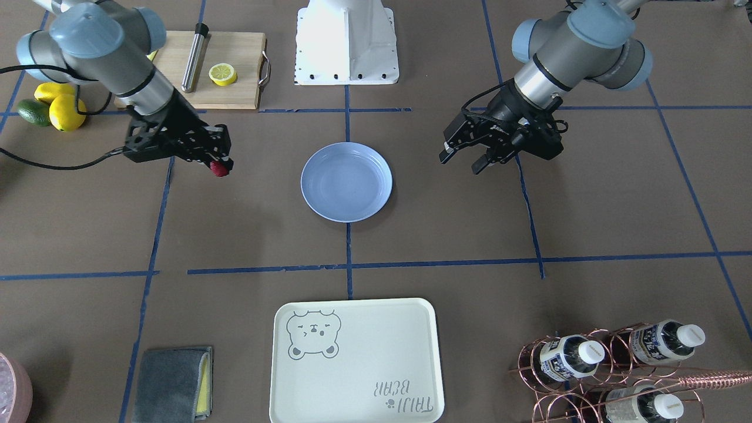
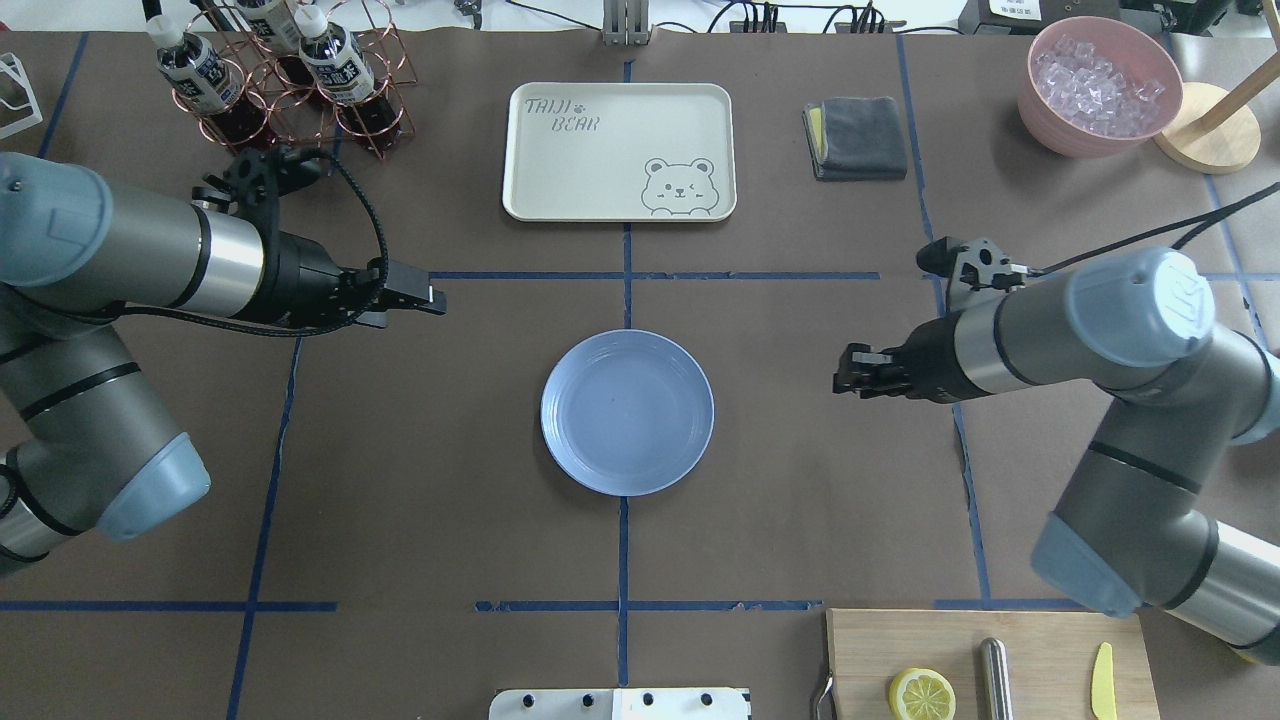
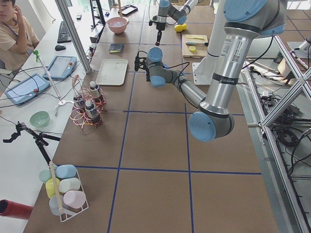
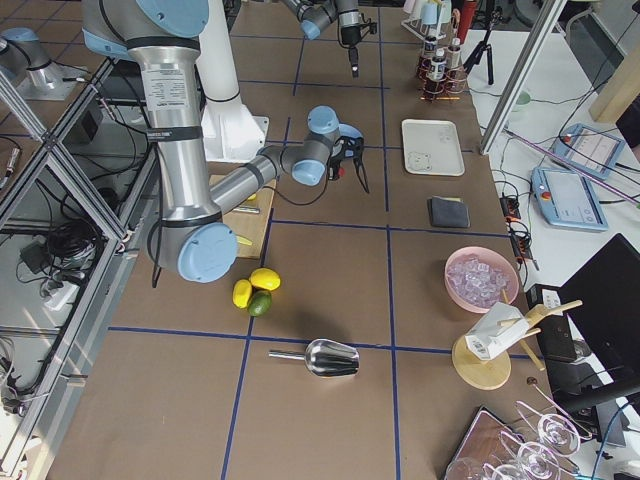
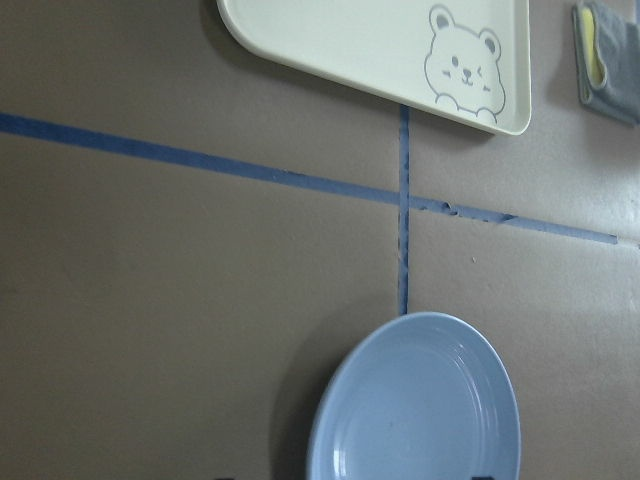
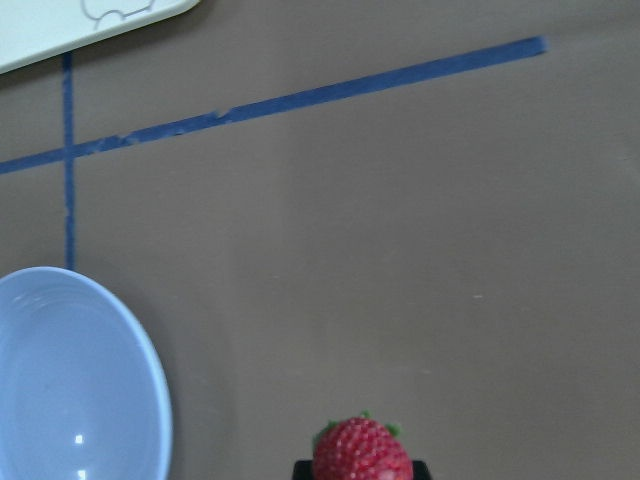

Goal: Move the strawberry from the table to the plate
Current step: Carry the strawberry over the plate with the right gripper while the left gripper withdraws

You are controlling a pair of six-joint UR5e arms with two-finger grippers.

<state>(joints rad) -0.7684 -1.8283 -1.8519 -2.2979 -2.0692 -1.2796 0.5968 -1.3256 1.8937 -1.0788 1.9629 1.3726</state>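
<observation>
My right gripper (image 1: 222, 166) is shut on the strawberry (image 1: 220, 170), a small dark-red berry held well above the brown paper table (image 1: 247, 235). The right wrist view shows the strawberry (image 6: 362, 452) at its bottom edge, with the plate (image 6: 70, 380) off to the left. The light-blue plate (image 1: 346, 182) sits empty at the table's centre, a short gap from the berry. In the overhead view the right gripper (image 2: 842, 382) hides the berry, right of the plate (image 2: 627, 412). My left gripper (image 1: 461, 163) hangs open and empty on the plate's other side.
A cream bear-printed tray (image 1: 355, 358) lies beyond the plate. A cutting board (image 1: 235, 70) carries a lemon half and a steel rod. Lemons and an avocado (image 1: 53, 106), a copper bottle rack (image 1: 617, 364), a grey cloth (image 1: 173, 382) and a pink bowl of ice (image 2: 1100, 85) stand around the edges.
</observation>
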